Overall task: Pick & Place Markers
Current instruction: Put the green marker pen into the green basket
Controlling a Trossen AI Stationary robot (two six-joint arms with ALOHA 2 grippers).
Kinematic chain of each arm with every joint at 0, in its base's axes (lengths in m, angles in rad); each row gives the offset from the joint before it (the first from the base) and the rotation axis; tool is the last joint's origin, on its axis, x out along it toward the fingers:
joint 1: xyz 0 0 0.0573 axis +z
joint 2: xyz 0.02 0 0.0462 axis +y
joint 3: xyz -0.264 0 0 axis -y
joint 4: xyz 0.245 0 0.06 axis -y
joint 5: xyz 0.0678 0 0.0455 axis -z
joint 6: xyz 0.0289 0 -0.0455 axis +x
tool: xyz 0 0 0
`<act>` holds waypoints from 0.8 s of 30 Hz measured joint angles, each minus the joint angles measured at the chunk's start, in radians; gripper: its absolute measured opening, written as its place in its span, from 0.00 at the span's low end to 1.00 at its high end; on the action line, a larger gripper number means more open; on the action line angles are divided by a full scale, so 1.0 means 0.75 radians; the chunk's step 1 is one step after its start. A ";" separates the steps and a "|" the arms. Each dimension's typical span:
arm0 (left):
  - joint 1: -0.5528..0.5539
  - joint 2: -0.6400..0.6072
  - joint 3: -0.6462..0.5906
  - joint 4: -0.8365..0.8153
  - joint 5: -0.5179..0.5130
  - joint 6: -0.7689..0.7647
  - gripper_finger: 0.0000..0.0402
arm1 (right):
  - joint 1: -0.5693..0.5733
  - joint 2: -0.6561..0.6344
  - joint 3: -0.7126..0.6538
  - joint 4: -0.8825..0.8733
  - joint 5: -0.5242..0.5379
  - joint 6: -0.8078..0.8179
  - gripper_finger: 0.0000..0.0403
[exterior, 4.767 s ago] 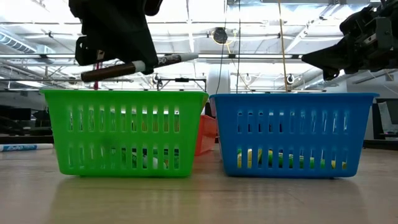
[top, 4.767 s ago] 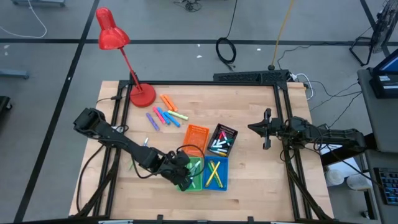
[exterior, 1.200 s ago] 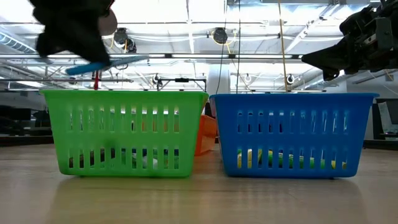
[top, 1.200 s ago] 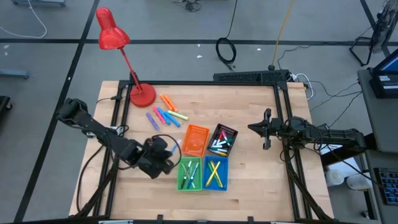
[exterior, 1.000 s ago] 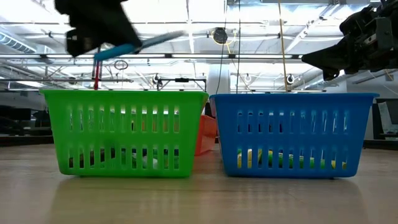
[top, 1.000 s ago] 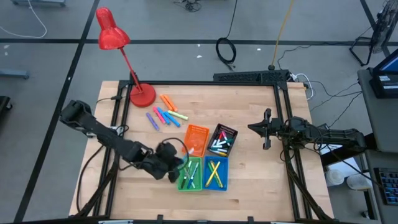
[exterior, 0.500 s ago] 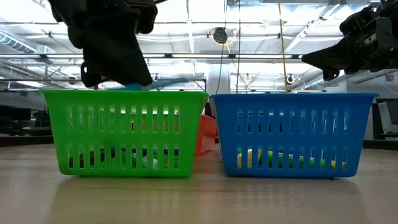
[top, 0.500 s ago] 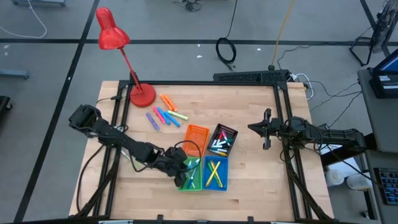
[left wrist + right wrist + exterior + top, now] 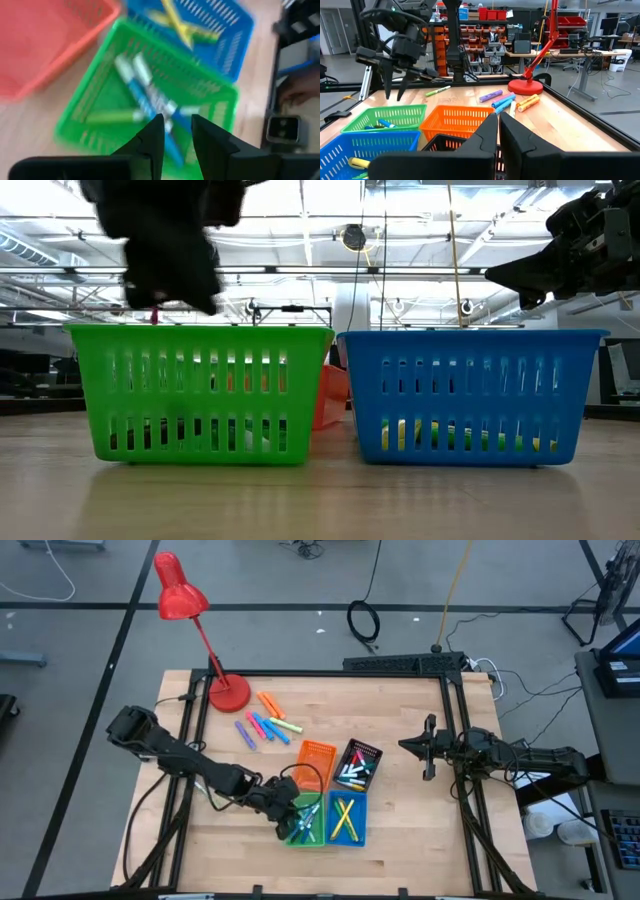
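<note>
My left gripper (image 9: 292, 819) hangs open and empty just above the green bin (image 9: 305, 824), fingers pointing down; it also shows in the left wrist view (image 9: 176, 119) and the right wrist view (image 9: 395, 87). In the green bin (image 9: 210, 85) lie a blue marker (image 9: 145, 107), a green marker (image 9: 110, 117) and white ones (image 9: 137, 67). Several loose markers (image 9: 265, 722) lie on the table near the lamp. My right gripper (image 9: 404, 745) waits shut and empty at the table's right, also seen in its own wrist view (image 9: 498, 118).
An orange bin (image 9: 316, 762), a black bin (image 9: 358, 765) with markers and a blue bin (image 9: 345, 820) with yellow markers stand together with the green one. A red desk lamp (image 9: 228, 693) stands at the far left. Bare wood lies between the bins and my right arm.
My left gripper has carried a blue marker toward the table's right, over the green bin, and gone down to its rim. It has let the marker go, and the marker now lies in the green bin. My right arm has kept still.
</note>
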 joint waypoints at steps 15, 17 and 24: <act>-0.316 -0.097 -0.001 -1.239 0.043 -1.416 0.23 | 0.000 0.000 0.000 0.000 0.000 0.000 0.02; -0.353 -0.097 -0.002 -1.353 0.106 -1.583 0.23 | 0.000 0.000 0.000 0.000 0.000 0.000 0.02; -0.458 -0.097 -0.046 -1.574 0.382 -1.971 0.23 | 0.000 0.000 0.000 0.000 0.000 0.000 0.02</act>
